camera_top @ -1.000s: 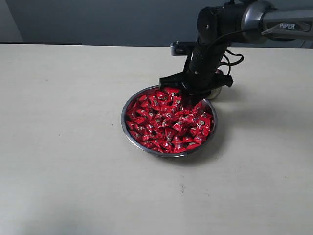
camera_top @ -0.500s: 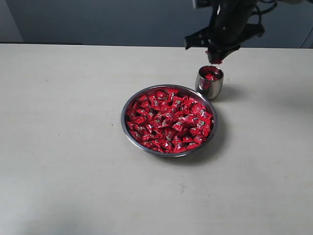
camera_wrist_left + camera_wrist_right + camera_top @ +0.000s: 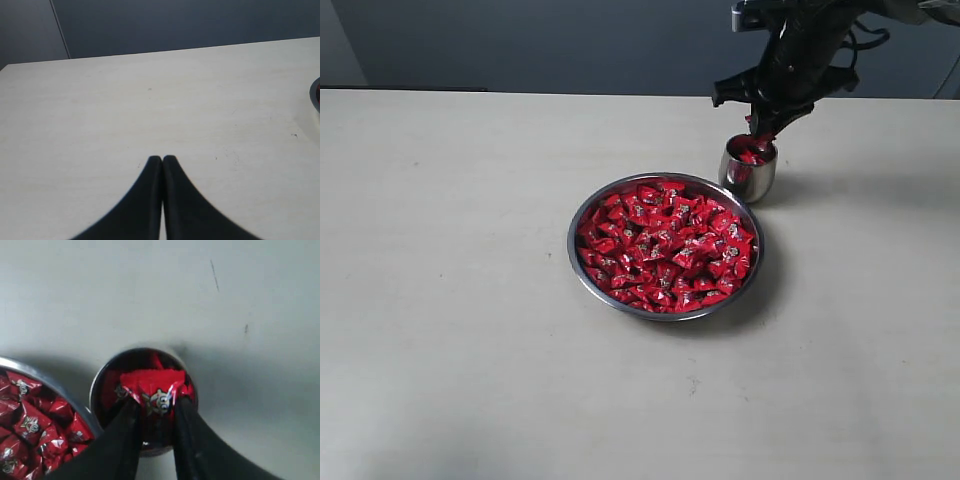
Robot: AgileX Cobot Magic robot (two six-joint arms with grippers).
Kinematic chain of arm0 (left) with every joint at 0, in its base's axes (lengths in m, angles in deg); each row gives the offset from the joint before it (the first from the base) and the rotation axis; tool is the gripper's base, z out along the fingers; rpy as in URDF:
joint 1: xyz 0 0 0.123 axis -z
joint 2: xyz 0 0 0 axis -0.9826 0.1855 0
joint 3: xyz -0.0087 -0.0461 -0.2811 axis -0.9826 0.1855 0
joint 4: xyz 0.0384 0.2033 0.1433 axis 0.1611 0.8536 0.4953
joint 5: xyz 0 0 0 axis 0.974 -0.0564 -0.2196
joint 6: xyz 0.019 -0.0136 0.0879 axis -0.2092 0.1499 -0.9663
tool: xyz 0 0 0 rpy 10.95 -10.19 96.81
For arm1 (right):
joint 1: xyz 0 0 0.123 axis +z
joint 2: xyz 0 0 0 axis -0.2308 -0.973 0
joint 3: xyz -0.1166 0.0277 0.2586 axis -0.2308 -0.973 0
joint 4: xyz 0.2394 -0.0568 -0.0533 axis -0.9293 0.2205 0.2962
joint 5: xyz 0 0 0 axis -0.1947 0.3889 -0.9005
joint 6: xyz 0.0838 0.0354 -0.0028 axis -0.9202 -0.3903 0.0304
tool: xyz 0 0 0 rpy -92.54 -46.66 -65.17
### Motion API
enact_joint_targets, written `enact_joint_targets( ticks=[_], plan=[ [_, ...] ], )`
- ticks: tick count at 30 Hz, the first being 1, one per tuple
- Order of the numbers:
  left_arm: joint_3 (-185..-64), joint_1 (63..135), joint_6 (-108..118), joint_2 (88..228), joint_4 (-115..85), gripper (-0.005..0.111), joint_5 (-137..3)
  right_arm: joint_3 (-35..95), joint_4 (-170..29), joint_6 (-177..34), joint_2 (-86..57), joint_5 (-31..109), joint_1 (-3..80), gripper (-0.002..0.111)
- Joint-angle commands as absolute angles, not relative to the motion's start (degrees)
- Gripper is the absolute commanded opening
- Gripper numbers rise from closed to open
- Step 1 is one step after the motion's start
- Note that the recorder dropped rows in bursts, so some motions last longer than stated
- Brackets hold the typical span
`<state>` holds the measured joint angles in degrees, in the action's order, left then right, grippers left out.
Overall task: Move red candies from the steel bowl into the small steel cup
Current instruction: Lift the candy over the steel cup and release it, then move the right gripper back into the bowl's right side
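The steel bowl (image 3: 582,268) sits mid-table, heaped with red candies (image 3: 665,245). Just beyond its far right rim stands the small steel cup (image 3: 750,178), with red candies (image 3: 749,156) inside. My right gripper (image 3: 761,136) hangs directly over the cup's mouth, shut on one red candy (image 3: 156,390) pinched between its black fingers (image 3: 127,425). In the right wrist view the cup (image 3: 97,390) lies below the held candy, with the bowl's rim (image 3: 75,405) beside it. My left gripper (image 3: 162,159) is shut and empty, above bare table.
The pale tabletop (image 3: 450,300) spreads wide to the left and front of the bowl. A dark wall (image 3: 540,40) runs behind the table's far edge. A sliver of the bowl's rim (image 3: 315,95) shows at the edge of the left wrist view.
My right gripper rose from the bowl's far rim with a candy, swung over the cup, and has now dropped closer to the cup's mouth. Bowl and cup stayed put.
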<state>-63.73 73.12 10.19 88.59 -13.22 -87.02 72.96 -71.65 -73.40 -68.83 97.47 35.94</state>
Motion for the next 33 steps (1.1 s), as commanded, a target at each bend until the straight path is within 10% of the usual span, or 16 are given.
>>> enact_joint_targets(
  ticks=[1, 7, 12, 33],
  plan=[
    [-63.62, 73.13, 10.30, 88.32, -13.09, 0.000, -86.54, 73.66, -72.56, -72.01, -69.76, 95.68, 35.85, -0.001],
    [-63.62, 73.13, 10.30, 88.32, -13.09, 0.000, -86.54, 73.66, -72.56, -70.46, -70.58, 95.35, 35.85, 0.002],
    [-63.62, 73.13, 10.30, 88.32, -13.09, 0.000, -86.54, 73.66, -74.26, -70.38, -71.08, 95.56, 35.85, 0.040],
    [-63.62, 73.13, 10.30, 88.32, -13.09, 0.000, -86.54, 72.19, -88.91, -61.00, -69.03, 108.87, 43.25, 0.037]
  ],
)
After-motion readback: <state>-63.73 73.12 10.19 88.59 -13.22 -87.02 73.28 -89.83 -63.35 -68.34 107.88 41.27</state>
